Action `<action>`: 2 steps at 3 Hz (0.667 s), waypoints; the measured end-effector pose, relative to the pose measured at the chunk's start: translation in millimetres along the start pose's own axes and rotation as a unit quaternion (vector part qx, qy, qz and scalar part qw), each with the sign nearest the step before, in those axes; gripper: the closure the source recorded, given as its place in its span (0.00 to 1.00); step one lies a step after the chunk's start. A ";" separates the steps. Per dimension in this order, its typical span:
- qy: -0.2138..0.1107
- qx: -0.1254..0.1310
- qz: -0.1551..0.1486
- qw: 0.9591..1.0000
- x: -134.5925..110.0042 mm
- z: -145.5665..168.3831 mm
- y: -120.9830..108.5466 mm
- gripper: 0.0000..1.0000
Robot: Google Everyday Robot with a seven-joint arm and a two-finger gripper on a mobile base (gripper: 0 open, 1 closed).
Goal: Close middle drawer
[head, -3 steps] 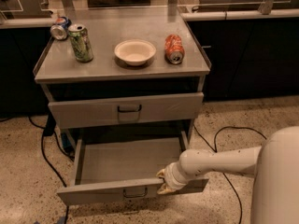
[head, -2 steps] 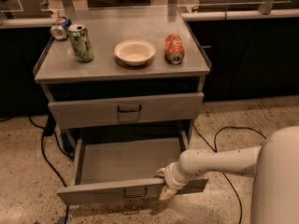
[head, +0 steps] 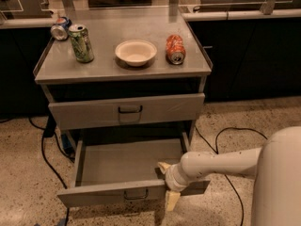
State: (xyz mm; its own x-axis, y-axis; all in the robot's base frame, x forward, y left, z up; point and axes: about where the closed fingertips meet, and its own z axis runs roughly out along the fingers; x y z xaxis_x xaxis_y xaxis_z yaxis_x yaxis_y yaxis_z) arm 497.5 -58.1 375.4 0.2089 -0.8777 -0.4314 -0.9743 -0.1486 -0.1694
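Note:
The middle drawer [head: 127, 161] is pulled far out of the grey cabinet; it is a long, flat, empty tray, and its front panel [head: 103, 192] carries a thin loop handle [head: 136, 195]. My gripper [head: 168, 183] is at the right part of that front panel, on the end of the white arm [head: 221, 163] that comes in from the right. One cream finger [head: 164, 166] points up inside the drawer and the other finger [head: 171, 201] hangs outside the panel, so the open gripper straddles the front edge.
The upper drawer [head: 127, 110] with a black handle is shut. On the cabinet top [head: 108, 67] stand a green can [head: 82, 43], a white bowl [head: 136, 52], an orange can on its side [head: 175, 49] and another can [head: 60, 28]. Cables [head: 225, 135] lie on the speckled floor at both sides.

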 end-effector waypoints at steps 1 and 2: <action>0.030 0.014 -0.013 0.999 -1.4 1.4 -0.6 0.00; 0.076 0.032 -0.035 0.996 6.3 -10.1 2.7 0.00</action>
State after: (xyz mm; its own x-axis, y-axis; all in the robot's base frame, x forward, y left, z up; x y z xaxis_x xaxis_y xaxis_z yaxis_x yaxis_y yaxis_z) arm 495.4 -68.6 381.1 0.2558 -0.9257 -0.2785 -0.9496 -0.1866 -0.2519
